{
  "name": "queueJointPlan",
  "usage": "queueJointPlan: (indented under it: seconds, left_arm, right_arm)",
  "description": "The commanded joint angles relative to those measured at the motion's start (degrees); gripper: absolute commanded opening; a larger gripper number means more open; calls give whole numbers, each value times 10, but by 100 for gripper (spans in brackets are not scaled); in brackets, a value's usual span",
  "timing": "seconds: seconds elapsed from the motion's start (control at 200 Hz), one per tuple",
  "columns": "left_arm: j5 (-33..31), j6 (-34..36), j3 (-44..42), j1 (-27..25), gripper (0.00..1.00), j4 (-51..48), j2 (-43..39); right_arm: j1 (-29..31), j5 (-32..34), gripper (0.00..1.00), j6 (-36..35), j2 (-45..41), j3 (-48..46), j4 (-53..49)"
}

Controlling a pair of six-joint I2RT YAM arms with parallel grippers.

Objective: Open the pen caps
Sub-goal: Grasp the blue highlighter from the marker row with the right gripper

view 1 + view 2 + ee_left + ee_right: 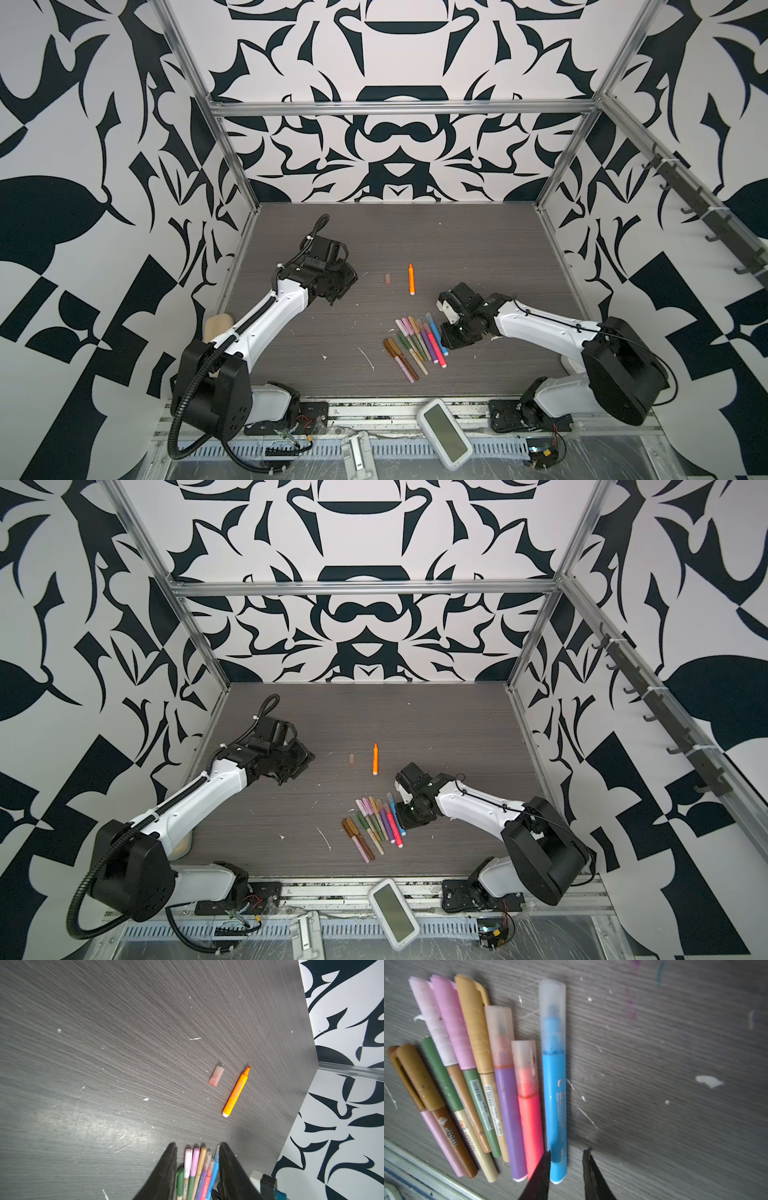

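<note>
Right gripper (569,1150) hangs open astride the tail of the blue pen (554,1095), barrel running straight ahead to its frosted cap (552,1012). Left gripper (198,1144), open and empty, sits well apart.

Orange pen (411,279): uncapped, lying flat, tip pointing rearward. Loose cap (387,279): translucent pale pink, lying flat just left of it, not touching. Remaining pens (417,343): capped, lying side by side in a fanned row, nearer the front
</note>
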Motion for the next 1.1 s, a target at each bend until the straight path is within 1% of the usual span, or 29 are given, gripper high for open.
queueJointPlan:
  seconds: [0.0,0.15,0.35,0.58,0.655,0.85,0.925,1.01,1.095]
  left_arm:
    - [5,-2,11,1,37,-15,3]
    - [10,-1,8,1,37,-2,6]
    - [10,-6,8,2,37,5,15]
    - [6,-17,3,-1,37,21,17]
    - [2,-18,2,-3,37,25,17]
    - [-4,-20,3,-7,37,28,18]
    - [-5,-22,2,-8,37,30,20]
    - [-7,-23,2,-9,37,30,20]
    - [-8,-24,3,-11,37,30,19]
  right_arm:
    - [6,-6,30,6,0,1,11]
    - [8,28,29,13,19,12,-10]
    - [11,95,30,16,45,27,-47]
    - [11,97,30,5,70,40,-46]
    - [12,111,30,10,80,44,-55]
    - [20,142,36,6,91,49,-64]
    - [22,146,33,1,97,54,-69]
    - [22,155,24,5,101,58,-75]
    - [22,167,22,14,99,60,-77]
